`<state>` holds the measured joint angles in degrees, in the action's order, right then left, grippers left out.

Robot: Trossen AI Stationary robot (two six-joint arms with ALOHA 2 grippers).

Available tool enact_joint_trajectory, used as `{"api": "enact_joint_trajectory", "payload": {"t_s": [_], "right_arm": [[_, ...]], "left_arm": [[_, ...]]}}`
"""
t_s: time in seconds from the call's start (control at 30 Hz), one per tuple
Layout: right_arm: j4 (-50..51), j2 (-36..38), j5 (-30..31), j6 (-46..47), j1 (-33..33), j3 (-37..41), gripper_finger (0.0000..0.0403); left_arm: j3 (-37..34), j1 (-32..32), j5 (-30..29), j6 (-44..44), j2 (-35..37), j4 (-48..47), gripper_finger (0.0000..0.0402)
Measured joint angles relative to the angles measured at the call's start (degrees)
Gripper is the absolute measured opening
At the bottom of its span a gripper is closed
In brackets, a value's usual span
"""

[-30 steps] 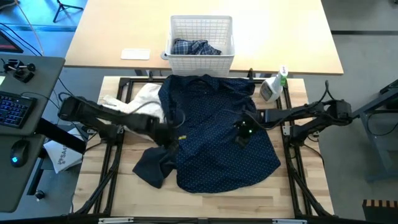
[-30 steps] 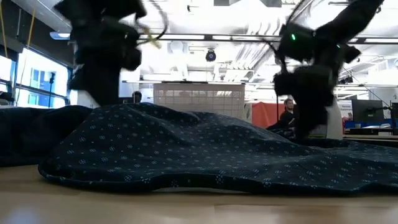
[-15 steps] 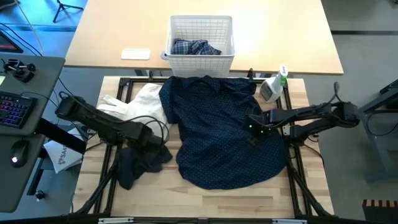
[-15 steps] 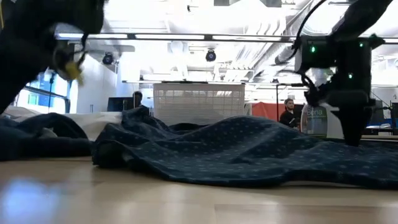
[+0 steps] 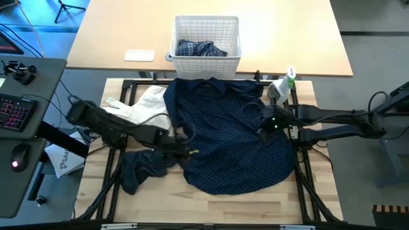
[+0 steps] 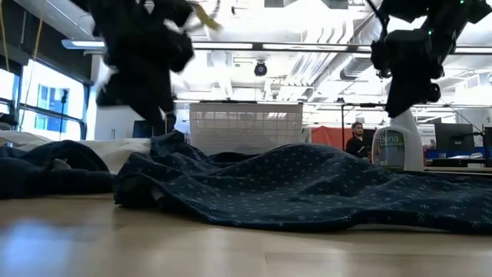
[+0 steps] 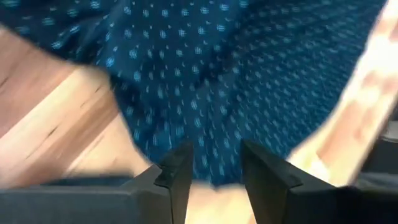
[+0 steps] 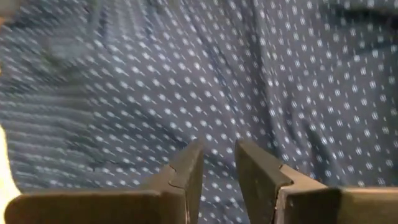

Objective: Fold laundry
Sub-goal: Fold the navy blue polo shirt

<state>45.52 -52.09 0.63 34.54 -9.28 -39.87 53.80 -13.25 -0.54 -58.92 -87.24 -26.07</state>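
Centrally, as the landmark: navy dotted shirt, spread crumpled over the wooden table, collar end toward the basket, hem end toward the table's near edge; in the low view it lies as a rumpled ridge.

Dark grey piece: bunched on the table just beside the navy shirt's left edge, touching it or nearly so.

White cloth: lying beside the navy shirt's left shoulder, partly under the left arm.

Blue-and-white plaid shirt: heaped inside the white lattice basket, which stands on the farther light table just beyond the navy shirt's collar.

Spray bottle: upright, near the navy shirt's right shoulder corner.

Left gripper: over the navy shirt's left edge; in its wrist view the fingers stand apart with a clear gap, dotted fabric showing beyond them, nothing pinched.

Right gripper: above the navy shirt's right half, raised off the cloth in the low view; in its wrist view the fingers stand a narrow gap apart above dotted fabric, holding nothing.

Person: far off in the room behind the navy shirt.
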Motion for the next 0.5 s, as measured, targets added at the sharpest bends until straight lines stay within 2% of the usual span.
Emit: {"api": "enact_joint_trajectory", "payload": {"t_s": [0.13,0.23,0.3,0.43,0.5], "right_arm": [[-3.6,2.2,-2.8,-2.7,0.1,-0.2,0.0089],[-7.8,2.4,-6.4,-7.2,1.0,-0.2,0.0089],[-10.8,2.2,-8.1,-9.4,2.0,-0.2,0.009],[-17.1,1.3,-8.4,-13.8,4.1,-0.2,0.0106],[-20.5,0.7,-8.5,-14.9,5.1,-0.2,0.0126]], "left_arm": [[-0.3,0.5,1.3,-2.2,-8.6,1.9,0.0145],[0.6,0.6,3.5,-1.6,-13.7,4.2,0.0141],[2.6,0.6,5.2,1.6,-15.5,7.5,0.0113],[9.8,2.2,5.3,8.1,-16.2,7.1,0.0019],[14.9,4.1,4.9,10.9,-15.7,6.6,0.0013]]}}
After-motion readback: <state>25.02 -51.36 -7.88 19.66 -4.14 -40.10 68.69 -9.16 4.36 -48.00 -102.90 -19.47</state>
